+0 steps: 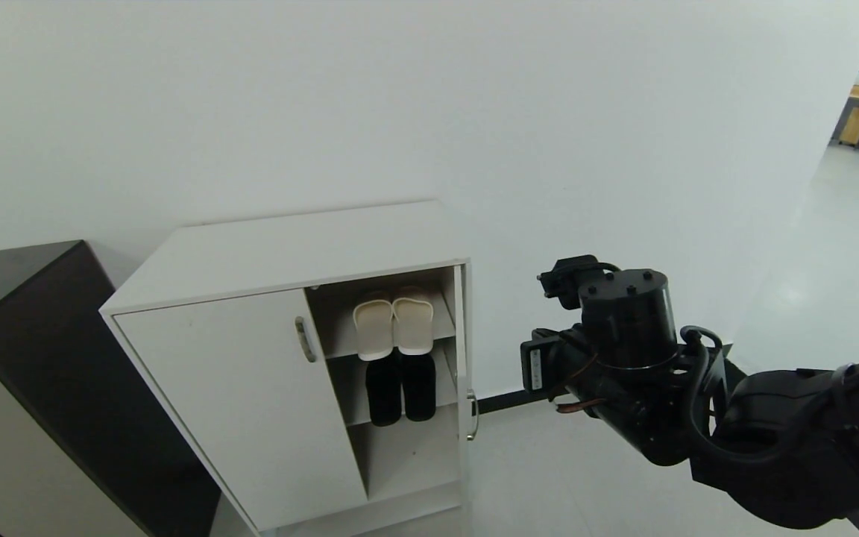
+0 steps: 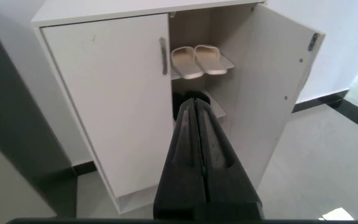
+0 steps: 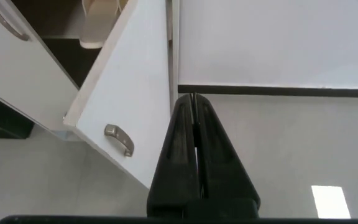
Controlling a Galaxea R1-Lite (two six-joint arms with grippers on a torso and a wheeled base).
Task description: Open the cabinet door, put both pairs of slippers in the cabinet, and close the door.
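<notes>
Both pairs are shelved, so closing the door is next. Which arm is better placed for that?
Probably right. The right gripper sits just beside the open white cabinet door, near its metal handle on the outer face; the left gripper faces the door's inner side.

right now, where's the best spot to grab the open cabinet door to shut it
Probably the metal handle on the open door, near its free edge. It stands off the outer face, which faces the robot's right, so come from that side with the right end effector, now shut.
</notes>
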